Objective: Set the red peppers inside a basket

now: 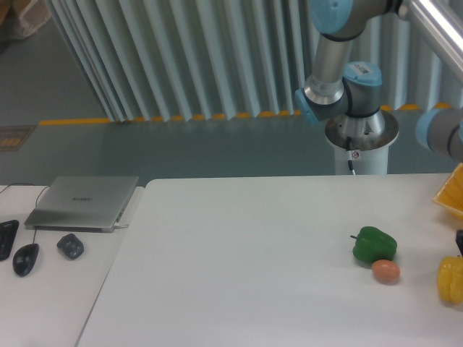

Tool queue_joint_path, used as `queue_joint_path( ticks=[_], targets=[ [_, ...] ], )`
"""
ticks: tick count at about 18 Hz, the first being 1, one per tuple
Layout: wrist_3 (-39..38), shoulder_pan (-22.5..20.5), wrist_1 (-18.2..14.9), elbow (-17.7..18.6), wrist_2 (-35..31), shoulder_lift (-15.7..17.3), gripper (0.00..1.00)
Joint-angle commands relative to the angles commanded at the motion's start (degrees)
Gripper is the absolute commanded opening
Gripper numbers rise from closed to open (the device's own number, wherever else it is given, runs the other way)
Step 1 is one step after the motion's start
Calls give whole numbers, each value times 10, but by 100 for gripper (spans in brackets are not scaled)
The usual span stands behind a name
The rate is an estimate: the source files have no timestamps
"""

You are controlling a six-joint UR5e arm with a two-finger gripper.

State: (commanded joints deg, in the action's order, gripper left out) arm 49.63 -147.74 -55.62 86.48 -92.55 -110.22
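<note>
Camera view: UR5e arm (340, 79) rises behind table's (253, 253) far edge; pincer outside frame, state unknown. No red peppers visible. Yellow basket (452, 194) cut off at right edge. Green pepper (374, 244) near right edge, brown egg (385, 271) touching its front. Yellow pepper (451, 280) at right edge. Left bench: closed laptop (83, 202), 2 mice (26, 258).

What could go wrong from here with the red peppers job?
No red pepper shows on the table; only a green pepper, a yellow pepper cut off by the right edge, and an egg, so a wrong pick is possible. The egg touches the green pepper and could roll if nudged. The gripper is out of view, and only a yellow corner, perhaps the basket, shows, so neither grasp nor placement can be checked.
</note>
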Motion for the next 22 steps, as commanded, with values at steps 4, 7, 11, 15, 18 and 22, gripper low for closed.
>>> queue_joint_path(
  ticks=[4,7,11,15,18,22],
  targets=[
    [165,-14,-48,4,-32,14,47],
    [257,-28,-67,4,-63,18,47],
    [352,-56,-77,4,-84,33,47],
    [440,-97,-82,4,-84,35,47],
    [491,-119,-81,4,-84,35,47],
    [558,-141,-77,4,-86,33,48]
  ],
)
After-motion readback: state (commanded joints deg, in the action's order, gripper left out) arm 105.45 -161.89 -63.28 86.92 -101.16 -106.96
